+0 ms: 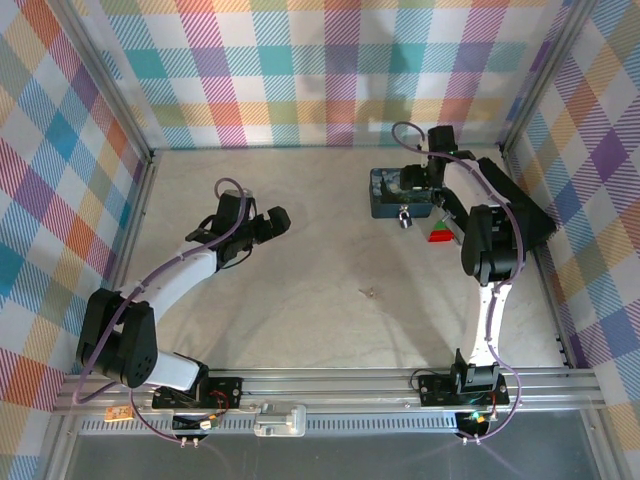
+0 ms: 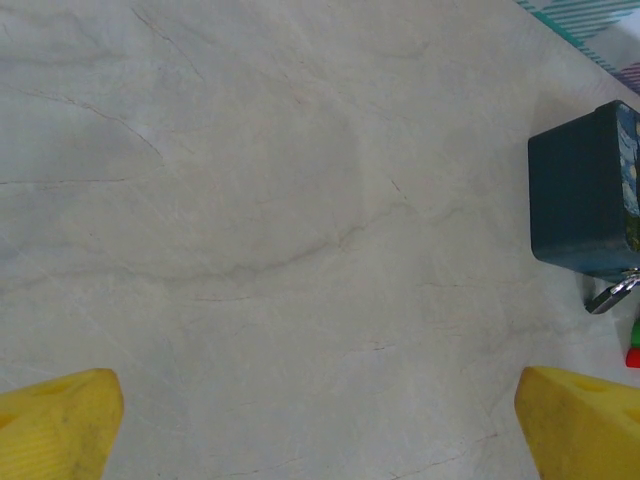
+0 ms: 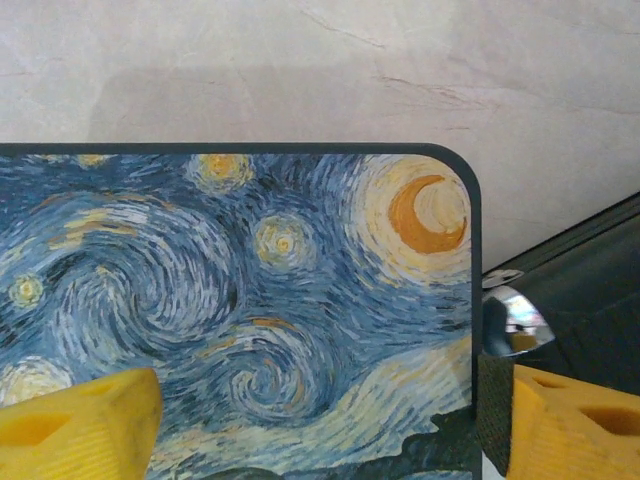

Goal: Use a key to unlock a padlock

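My left gripper (image 2: 320, 428) stands released, its yellow fingers (image 2: 58, 420) spread wide above the bare table (image 2: 250, 200) with nothing between them. At the 3 o'clock edge of that wrist view I see the dark side of the blue tin (image 2: 585, 195).

My right gripper (image 3: 320, 430) is spread as well. Its fingers (image 3: 75, 425) straddle the tin's swirl-painted lid, and I cannot tell whether they touch it. At the lid's 3 o'clock edge, just beside one finger, a bright metal piece (image 3: 515, 322) catches the light, with the black case (image 3: 590, 290) beyond it.

From overhead, the tin sits at about 1 o'clock from the table's middle. The padlock (image 1: 404, 217) lies at the tin's 6 o'clock side, touching it, and a red-and-green block (image 1: 437, 232) lies near the padlock at its 4 o'clock. The key (image 1: 368, 292), a tiny pale sliver, lies alone on open table at the padlock's 7 o'clock, well apart from both grippers. The left gripper hangs at the tin's 9 o'clock, well apart from it.
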Available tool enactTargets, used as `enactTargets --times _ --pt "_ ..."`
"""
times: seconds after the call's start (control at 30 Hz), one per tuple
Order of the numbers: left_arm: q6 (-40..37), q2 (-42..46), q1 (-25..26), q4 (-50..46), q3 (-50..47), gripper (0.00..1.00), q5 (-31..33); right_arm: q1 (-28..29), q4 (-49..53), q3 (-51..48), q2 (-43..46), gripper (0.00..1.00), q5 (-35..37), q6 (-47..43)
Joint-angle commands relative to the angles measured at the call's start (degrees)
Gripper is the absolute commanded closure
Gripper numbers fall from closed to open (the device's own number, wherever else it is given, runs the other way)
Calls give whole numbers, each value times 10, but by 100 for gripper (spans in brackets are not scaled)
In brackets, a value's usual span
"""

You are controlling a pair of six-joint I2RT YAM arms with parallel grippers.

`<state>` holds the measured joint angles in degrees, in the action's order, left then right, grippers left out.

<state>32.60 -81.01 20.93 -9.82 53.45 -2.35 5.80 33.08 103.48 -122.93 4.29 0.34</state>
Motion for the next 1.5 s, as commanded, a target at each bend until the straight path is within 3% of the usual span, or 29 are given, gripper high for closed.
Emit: enactTargets --times 0.0,0.33,0.6,0.8,0.93,1.07,1.3,1.47 --pt "8 13 4 18 -3 0 5 30 18 -18 -3 16 -10 -11" --pt "14 52 4 11 -26 0 37 120 -3 -39 -13 17 -27 39" --pt "20 100 4 -7 -50 0 45 201 15 17 -57 19 -28 153" --pt "20 144 4 -22 -68 0 30 230 41 93 -72 18 -49 182" --pt "15 167 4 -17 -90 0 -4 230 62 96 -21 17 -61 166" --pt "27 184 5 15 -127 0 -54 230 99 25 70 17 -51 135" --pt "57 177 26 65 -167 0 -71 240 92 -254 263 18 -53 140" --pt "87 116 54 99 -151 0 -56 270 83 -411 364 33 -53 190"
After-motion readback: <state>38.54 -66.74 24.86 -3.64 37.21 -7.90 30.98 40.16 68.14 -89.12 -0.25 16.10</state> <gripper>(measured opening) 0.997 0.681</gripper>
